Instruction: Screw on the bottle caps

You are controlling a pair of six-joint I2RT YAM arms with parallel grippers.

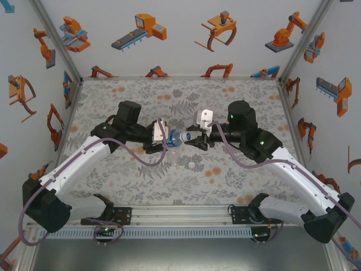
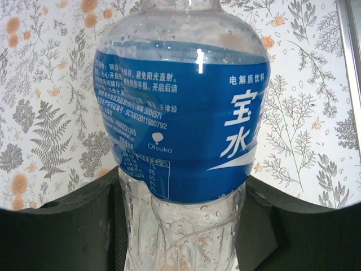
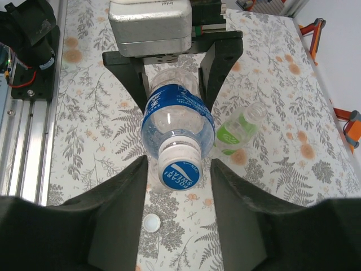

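Note:
My left gripper (image 1: 163,138) is shut on the lower body of the blue-label bottle (image 2: 180,113) and holds it on its side above the table, neck toward the right arm. A white cap with a blue top (image 3: 180,169) sits on that bottle's neck. My right gripper (image 3: 179,164) is open around this cap, one finger on each side with a small gap to each. A loose white cap (image 3: 151,223) lies on the table below; the same loose cap (image 1: 192,165) shows in the top view. A green-tinted bottle (image 3: 240,127) stands upright on the table behind.
The floral table cover (image 1: 237,180) spreads under both arms. A metal rail (image 1: 180,214) with the arm bases runs along the near edge. White walls with orange robot pictures close in the left, back and right sides.

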